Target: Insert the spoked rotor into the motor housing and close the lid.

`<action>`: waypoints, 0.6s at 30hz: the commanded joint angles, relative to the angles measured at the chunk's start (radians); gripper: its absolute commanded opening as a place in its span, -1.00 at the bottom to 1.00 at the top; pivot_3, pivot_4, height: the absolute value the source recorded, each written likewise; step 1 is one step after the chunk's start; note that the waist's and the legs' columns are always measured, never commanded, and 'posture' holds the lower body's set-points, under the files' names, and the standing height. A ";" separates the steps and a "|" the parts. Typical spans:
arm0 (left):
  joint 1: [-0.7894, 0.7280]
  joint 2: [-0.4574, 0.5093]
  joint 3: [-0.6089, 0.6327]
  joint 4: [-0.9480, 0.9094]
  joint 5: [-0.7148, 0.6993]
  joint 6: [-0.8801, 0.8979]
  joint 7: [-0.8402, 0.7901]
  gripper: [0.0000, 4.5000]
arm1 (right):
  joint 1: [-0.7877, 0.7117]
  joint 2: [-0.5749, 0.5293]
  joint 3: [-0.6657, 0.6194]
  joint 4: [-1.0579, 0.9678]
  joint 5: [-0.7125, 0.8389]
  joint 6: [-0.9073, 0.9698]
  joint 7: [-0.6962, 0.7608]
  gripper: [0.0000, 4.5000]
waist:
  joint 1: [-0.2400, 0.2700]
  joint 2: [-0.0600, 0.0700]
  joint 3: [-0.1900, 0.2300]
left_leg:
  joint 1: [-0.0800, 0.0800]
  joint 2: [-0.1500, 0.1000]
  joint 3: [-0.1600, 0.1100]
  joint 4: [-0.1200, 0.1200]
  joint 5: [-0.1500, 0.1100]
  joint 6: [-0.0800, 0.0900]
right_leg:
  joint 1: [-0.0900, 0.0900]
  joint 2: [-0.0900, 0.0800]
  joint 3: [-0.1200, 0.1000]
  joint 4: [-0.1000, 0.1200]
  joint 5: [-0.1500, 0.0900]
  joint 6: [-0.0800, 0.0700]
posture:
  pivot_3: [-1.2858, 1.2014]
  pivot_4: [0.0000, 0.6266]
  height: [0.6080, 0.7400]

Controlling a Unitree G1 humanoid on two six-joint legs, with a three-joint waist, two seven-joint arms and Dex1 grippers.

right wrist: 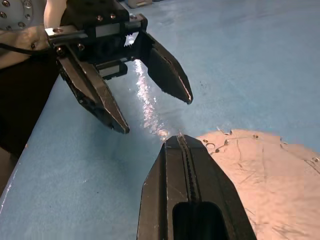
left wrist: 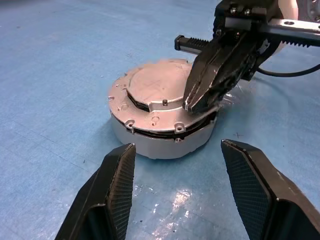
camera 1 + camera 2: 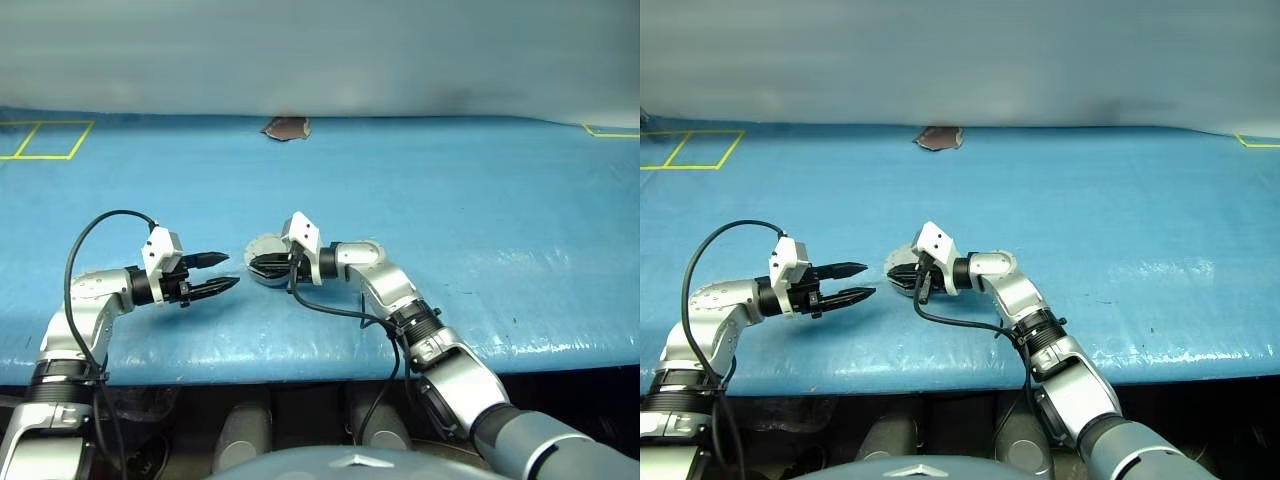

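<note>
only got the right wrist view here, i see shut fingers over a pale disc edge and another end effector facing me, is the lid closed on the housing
Observer: In the left wrist view the lid looks slightly tilted on the motor housing, with an uneven dark gap at the rim.
Operator: is my right end effector pressing on it
Observer: The right end effector is shut, its tips at the lid's rim on the side facing the left arm; whether they touch, I cannot tell.
Operator: and the left one
Observer: The left end effector is open and holds nothing, apart from the housing and pointing at it across the blue table.
</note>
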 commanded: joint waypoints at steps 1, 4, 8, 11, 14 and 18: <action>0.001 0.018 0.034 -0.037 -0.024 0.006 0.003 0.31 | 0.006 0.011 -0.032 -0.011 0.010 0.003 -0.031 -1.00 | 0.000 0.000 0.000 | 0.000 0.000 0.000 0.000 0.000 0.000 | 0.000 0.000 0.000 0.000 0.000 0.000 | 0.03 -0.52 1.00; -0.001 0.017 0.033 -0.037 -0.025 0.008 0.004 0.31 | 0.023 0.012 -0.029 -0.004 0.004 0.007 -0.043 -1.00 | 0.000 0.000 0.000 | 0.000 0.001 0.000 0.000 0.000 0.000 | 0.000 0.001 0.000 0.000 0.000 0.000 | 0.03 -0.52 1.00; -0.007 0.012 0.034 -0.037 -0.025 0.005 0.011 0.31 | 0.054 0.018 -0.024 0.004 -0.009 0.012 -0.073 -1.00 | 0.001 0.000 0.000 | 0.000 0.000 0.000 0.000 0.000 0.000 | 0.001 0.001 0.000 0.000 0.000 0.000 | 0.03 -0.52 1.00; -0.005 0.004 0.032 -0.042 -0.027 0.004 0.017 0.31 | 0.082 0.025 -0.022 0.000 -0.014 0.007 -0.096 -1.00 | 0.001 0.000 0.000 | 0.001 0.001 0.000 0.000 0.000 0.000 | 0.001 0.001 0.000 0.000 0.000 0.000 | 0.03 -0.52 1.00; 0.000 -0.004 0.031 -0.045 -0.031 0.002 0.025 0.31 | 0.120 0.027 -0.021 -0.032 -0.014 0.008 -0.112 -1.00 | 0.001 0.000 -0.001 | 0.002 0.001 0.000 0.000 0.000 0.000 | 0.002 0.001 0.000 0.000 0.000 -0.001 | 0.03 -0.52 1.00; 0.003 -0.008 0.030 -0.044 -0.038 -0.001 0.033 0.31 | 0.169 0.021 -0.024 -0.168 0.014 0.039 -0.117 -1.00 | 0.003 0.000 -0.001 | 0.001 0.001 0.000 0.000 0.000 0.000 | 0.001 0.000 0.000 0.000 -0.001 -0.001 | 0.03 -0.52 1.00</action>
